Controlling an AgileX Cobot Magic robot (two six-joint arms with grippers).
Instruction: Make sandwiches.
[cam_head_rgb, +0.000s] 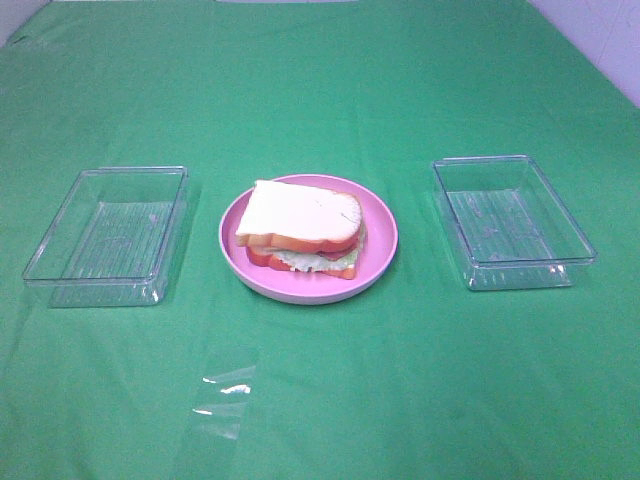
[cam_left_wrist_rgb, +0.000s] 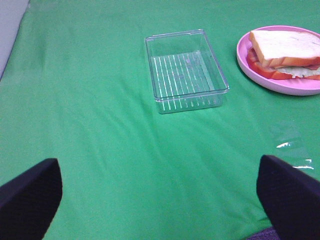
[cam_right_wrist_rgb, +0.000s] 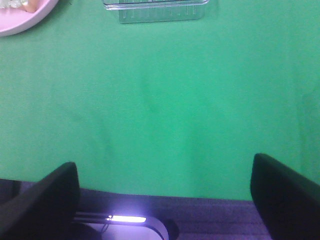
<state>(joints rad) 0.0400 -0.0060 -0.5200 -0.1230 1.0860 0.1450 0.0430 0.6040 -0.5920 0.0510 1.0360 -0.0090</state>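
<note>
Sandwich (cam_head_rgb: 303, 231) assembled on the pink plate (cam_head_rgb: 380, 262), at the middle of the green tabletop (cam_head_rgb: 400, 400), well away from every edge. Top bread slice (cam_head_rgb: 298, 213) over red-brown bacon and pale lettuce. One clear tray (cam_head_rgb: 107, 237) toward the left edge, another clear tray (cam_head_rgb: 513, 221) toward the right edge. Left gripper (cam_left_wrist_rgb: 160, 200) with fingers wide apart, holding nothing. Right gripper (cam_right_wrist_rgb: 165, 195) also spread wide, empty.

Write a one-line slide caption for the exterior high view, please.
Assembled toy sandwich on a pink plate, between two empty clear trays on green cloth.
</note>
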